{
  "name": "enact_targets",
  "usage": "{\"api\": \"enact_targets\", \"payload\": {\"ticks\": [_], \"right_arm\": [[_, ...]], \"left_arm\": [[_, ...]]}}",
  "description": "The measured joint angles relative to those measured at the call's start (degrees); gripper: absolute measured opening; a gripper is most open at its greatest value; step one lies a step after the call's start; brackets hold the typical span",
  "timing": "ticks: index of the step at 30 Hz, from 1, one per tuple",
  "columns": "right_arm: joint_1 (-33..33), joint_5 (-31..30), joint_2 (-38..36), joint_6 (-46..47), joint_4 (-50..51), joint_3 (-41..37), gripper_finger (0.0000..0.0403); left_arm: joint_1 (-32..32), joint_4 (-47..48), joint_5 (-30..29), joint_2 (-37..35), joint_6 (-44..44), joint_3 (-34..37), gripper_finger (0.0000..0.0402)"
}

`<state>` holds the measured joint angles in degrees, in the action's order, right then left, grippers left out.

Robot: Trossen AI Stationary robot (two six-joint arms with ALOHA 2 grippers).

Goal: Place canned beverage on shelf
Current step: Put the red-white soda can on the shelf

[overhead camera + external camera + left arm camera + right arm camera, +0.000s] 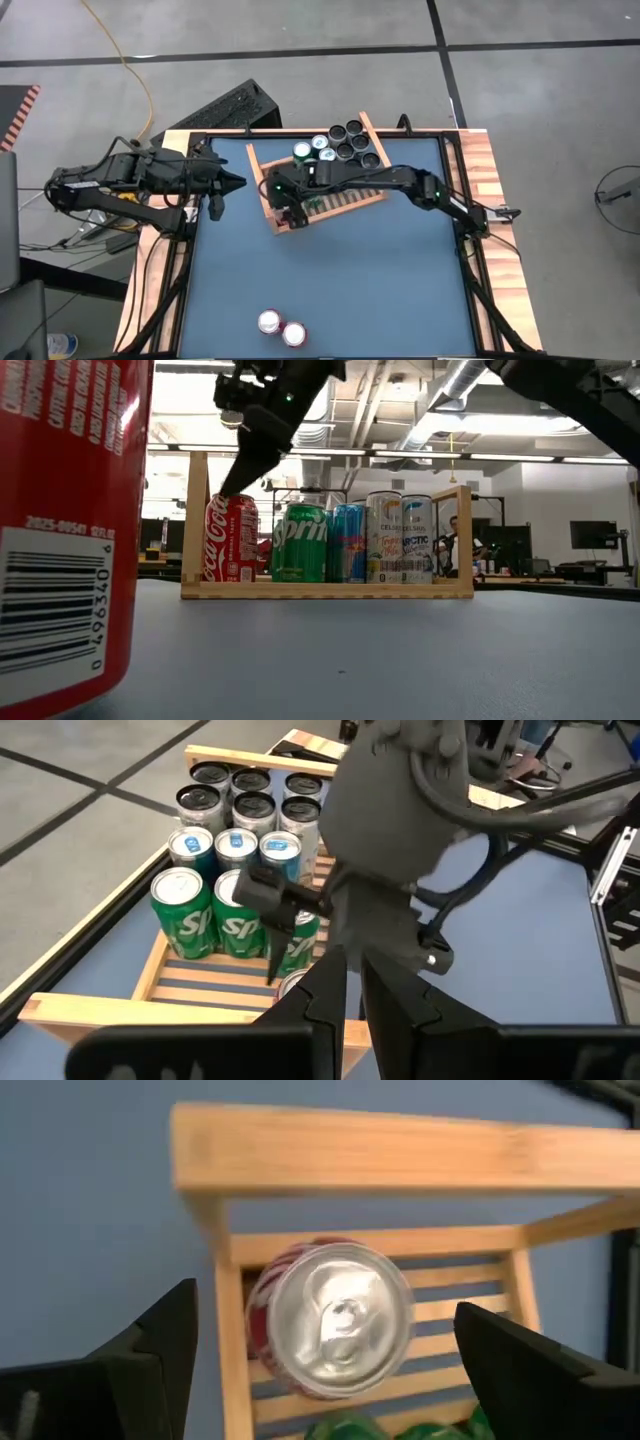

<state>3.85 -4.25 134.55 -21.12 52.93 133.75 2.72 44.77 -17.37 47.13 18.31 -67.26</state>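
Red can [330, 1318] directly below right tool [320, 1370], jaws wide, standing in shelf [400, 1150] corner; lower and close on it, avoid tipping.

Even overhead light fills the high view; the blue counter [330, 270] looks matte, and the arms drop only soft, short shadows onto it. Small glints sit on the lids of the two red cans [281, 327] near the counter's front edge. In the low view, bright ceiling lights [450, 450] wash out the room behind, so the arm above the shelf [325, 588] reads nearly as a silhouette. The red can [70, 520] against the lens is soft and oversized, while the shelved cans are sharp. In the right wrist view the shelf's top board is smeared, the silver can lid [335, 1320] catches a dull sheen, and the dark fingers [520, 1370] are blurred.
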Motion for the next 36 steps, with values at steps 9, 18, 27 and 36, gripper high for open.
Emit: {"api": "enact_targets", "payload": {"ticks": [9,18,27,36], "right_arm": [[0.95,0.63,2.58,-0.34,-1.83,0.1,0.0345],[1.53,2.99,3.57,0.16,-2.32,0.03,0.0319],[1.75,3.02,4.39,1.77,-3.02,0.16,0.0274],[1.64,2.67,5.76,3.5,-1.28,0.27,0.0211]], "left_arm": [[0.0,1.54,-1.31,0.01,0.16,0.02,0.0023],[0.0,2.38,-1.49,0.0,0.31,0.02,0.0023],[0.0,2.56,-1.49,0.0,0.0,0.02,0.0023],[0.0,2.74,-1.46,0.0,0.07,0.02,0.0023]]}}
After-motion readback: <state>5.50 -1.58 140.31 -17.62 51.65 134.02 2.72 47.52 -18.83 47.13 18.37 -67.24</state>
